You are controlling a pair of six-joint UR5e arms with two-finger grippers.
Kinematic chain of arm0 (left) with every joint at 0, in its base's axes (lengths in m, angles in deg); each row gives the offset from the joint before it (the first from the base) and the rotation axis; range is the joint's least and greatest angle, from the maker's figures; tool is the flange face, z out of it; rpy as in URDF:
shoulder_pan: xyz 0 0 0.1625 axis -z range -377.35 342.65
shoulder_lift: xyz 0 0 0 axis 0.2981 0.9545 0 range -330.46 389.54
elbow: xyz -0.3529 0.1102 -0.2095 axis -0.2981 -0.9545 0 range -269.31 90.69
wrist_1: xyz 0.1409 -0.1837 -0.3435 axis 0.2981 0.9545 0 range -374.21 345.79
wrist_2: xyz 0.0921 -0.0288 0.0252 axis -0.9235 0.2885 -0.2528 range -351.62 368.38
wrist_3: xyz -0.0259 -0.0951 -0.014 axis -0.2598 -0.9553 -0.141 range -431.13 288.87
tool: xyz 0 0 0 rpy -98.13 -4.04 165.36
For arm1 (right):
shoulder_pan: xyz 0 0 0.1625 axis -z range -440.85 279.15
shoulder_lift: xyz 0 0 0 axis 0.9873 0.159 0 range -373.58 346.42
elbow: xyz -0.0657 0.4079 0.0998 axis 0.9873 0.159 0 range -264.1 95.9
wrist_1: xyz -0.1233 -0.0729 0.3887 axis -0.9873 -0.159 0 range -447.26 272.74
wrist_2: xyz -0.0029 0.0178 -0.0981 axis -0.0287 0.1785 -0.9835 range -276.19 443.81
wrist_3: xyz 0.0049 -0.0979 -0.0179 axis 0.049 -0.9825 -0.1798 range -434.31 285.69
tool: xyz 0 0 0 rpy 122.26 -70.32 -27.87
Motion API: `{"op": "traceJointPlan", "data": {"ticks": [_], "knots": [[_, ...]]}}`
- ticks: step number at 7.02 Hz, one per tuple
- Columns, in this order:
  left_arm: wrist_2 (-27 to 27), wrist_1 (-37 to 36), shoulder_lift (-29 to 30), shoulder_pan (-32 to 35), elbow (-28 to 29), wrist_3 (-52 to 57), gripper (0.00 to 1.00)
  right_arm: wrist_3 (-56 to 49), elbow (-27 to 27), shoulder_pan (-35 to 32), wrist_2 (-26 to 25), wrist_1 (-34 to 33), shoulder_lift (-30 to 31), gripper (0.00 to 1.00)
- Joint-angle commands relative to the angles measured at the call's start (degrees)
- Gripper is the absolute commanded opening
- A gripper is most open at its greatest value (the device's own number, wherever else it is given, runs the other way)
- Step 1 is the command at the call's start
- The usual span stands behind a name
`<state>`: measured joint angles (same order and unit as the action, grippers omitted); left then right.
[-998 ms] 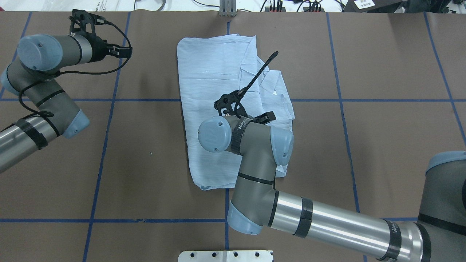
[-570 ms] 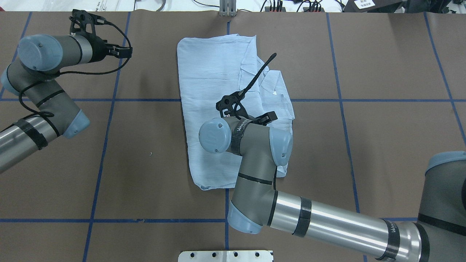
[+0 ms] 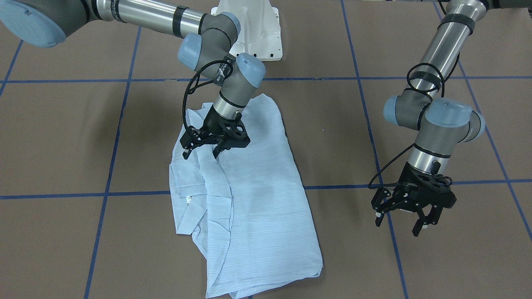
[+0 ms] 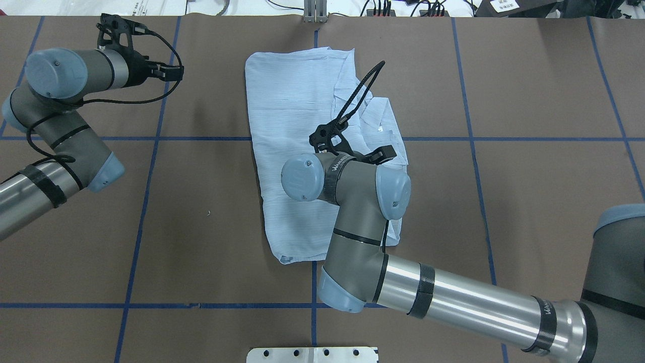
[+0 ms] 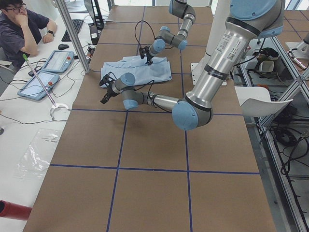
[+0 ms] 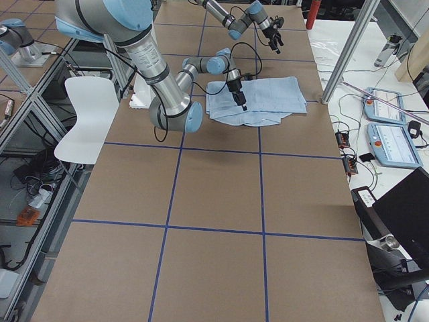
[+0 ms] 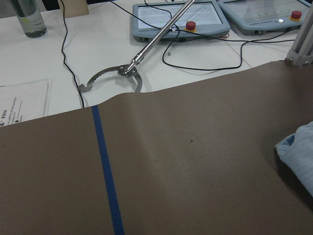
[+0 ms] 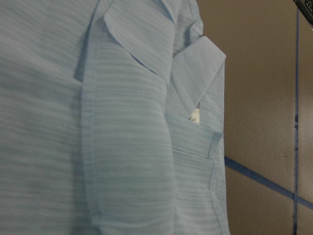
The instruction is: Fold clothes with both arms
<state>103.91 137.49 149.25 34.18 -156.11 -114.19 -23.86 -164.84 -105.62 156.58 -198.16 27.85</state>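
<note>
The pale-blue shirt (image 4: 297, 126) lies folded in a long rectangle at the table's middle, with its collar and placket bunched along one side (image 3: 199, 195). My right gripper (image 3: 201, 154) is open and empty. It hangs just over the shirt's collar-side edge near the robot end and is mostly hidden under its wrist in the overhead view (image 4: 379, 154). The right wrist view shows the shirt's striped fabric and folded flaps (image 8: 122, 147) close below. My left gripper (image 3: 398, 226) is open and empty over bare table, well off to the shirt's side. The shirt's corner (image 7: 299, 152) shows in the left wrist view.
Brown table cover with blue tape lines (image 4: 151, 138). The white pedestal base (image 3: 249, 25) stands behind the shirt. Beyond the far edge are a white bench with tablets (image 7: 181, 19), cables and a metal grabber tool (image 7: 122, 73). An operator (image 5: 21, 29) sits there.
My right arm's wrist has shifted a little to the right and farther across the shirt, its cable loop swinging with it. The left arm and the shirt have not moved.
</note>
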Motion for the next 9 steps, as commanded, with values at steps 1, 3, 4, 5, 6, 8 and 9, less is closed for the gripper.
{"op": "traceJointPlan", "data": {"ticks": [1, 3, 4, 5, 6, 8, 9], "knots": [[0.01, 0.00, 0.09, -0.02, 0.00, 0.00, 1.00, -3.24, -4.67, -3.09, 0.09, -4.84, 2.41, 1.00], [0.01, 0.09, 0.09, -0.02, -0.09, 0.00, 1.00, -5.86, -12.81, -5.11, 0.00, -4.14, 12.31, 1.00], [0.01, 0.09, 0.09, -0.02, -0.09, 0.00, 1.00, -8.15, -18.26, -6.08, 0.17, -4.06, 17.05, 1.00], [0.01, 0.09, 0.09, -0.02, -0.17, 0.00, 1.00, -8.17, -20.14, -6.78, 0.44, -3.88, 18.58, 1.00], [0.10, 0.00, 0.09, -0.02, -0.61, -0.09, 1.00, -7.12, -20.25, -7.14, 3.22, 3.34, 18.42, 1.00], [7.10, -2.62, -1.57, -0.11, -6.83, -7.85, 1.00, -4.40, -20.42, -8.98, 13.42, 17.95, 19.12, 1.00], [7.30, -7.16, -2.10, -0.89, -11.81, -11.30, 1.00, 0.05, -20.60, -8.99, 17.28, 25.57, 20.60, 1.00]]}}
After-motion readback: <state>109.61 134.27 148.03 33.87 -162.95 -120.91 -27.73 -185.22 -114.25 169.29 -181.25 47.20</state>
